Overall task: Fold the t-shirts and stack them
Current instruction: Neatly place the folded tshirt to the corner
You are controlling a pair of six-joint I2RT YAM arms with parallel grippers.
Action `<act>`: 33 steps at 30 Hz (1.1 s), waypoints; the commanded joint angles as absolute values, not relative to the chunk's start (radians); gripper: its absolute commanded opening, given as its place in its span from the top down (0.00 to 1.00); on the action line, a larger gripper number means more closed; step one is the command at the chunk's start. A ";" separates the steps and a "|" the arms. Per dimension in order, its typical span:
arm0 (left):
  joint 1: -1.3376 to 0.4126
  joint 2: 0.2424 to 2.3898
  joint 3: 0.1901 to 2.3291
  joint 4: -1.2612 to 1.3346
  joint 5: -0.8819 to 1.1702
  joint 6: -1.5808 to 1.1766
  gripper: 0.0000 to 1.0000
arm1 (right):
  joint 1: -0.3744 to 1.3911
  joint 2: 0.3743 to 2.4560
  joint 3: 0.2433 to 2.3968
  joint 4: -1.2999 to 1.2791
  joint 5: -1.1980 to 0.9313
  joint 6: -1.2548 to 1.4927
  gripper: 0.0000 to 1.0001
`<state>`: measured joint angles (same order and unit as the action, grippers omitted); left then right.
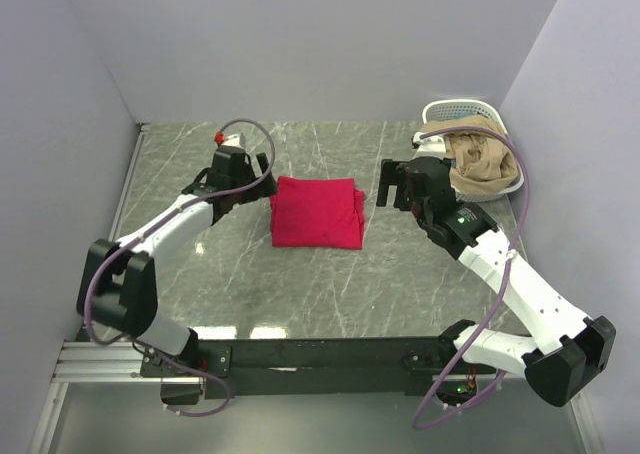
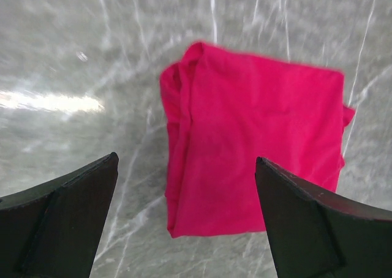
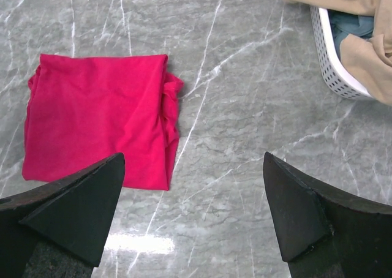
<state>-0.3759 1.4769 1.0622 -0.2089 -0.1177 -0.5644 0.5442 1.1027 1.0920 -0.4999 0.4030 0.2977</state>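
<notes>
If swept low and inward, apt to snag: left gripper [image 2: 187, 160], spread to its widest and holding nothing, close by the bunched, layered edge of the red t-shirt [image 1: 317, 212]. Cause: loose cloth layers along that edge, easily caught by a fingertip and dragged open, undoing the fold. Same hazard from the other side for the right gripper [image 3: 193, 158], likewise gaping and empty, facing the rumpled folds on the shirt's edge nearest it. Further right, another trap: lifting more than one piece out of the white basket [image 1: 470, 107], given the tan garments [image 1: 480, 164] heaped and spilling over its rim; whether shirts, cannot tell. Also, probably, dragging or tipping the light basket along with a pull.

Placement next. Red t-shirt: flat on the grey marbled table [image 1: 300, 294], folded to a rough rectangle, between the two claws, touching neither. From the left gripper: just ahead, a little to its right, near. From the right gripper: ahead and off to its left, a strip of table showing between. Basket: ahead and to the right of the right gripper, near.
</notes>
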 commanded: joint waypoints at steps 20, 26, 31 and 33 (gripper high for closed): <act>-0.327 1.788 0.985 0.026 0.178 -0.574 0.01 | 0.520 1.129 1.074 -0.457 0.393 0.305 0.00; -0.327 1.874 0.988 0.081 0.325 -0.561 0.01 | 0.517 1.127 1.066 -0.454 0.397 0.302 0.00; -0.328 1.902 0.965 0.163 0.432 -0.574 0.01 | 0.512 1.132 1.066 -0.456 0.399 0.307 0.00; -0.328 1.901 0.951 0.164 0.457 -0.572 0.01 | 0.508 1.132 1.066 -0.454 0.397 0.307 0.00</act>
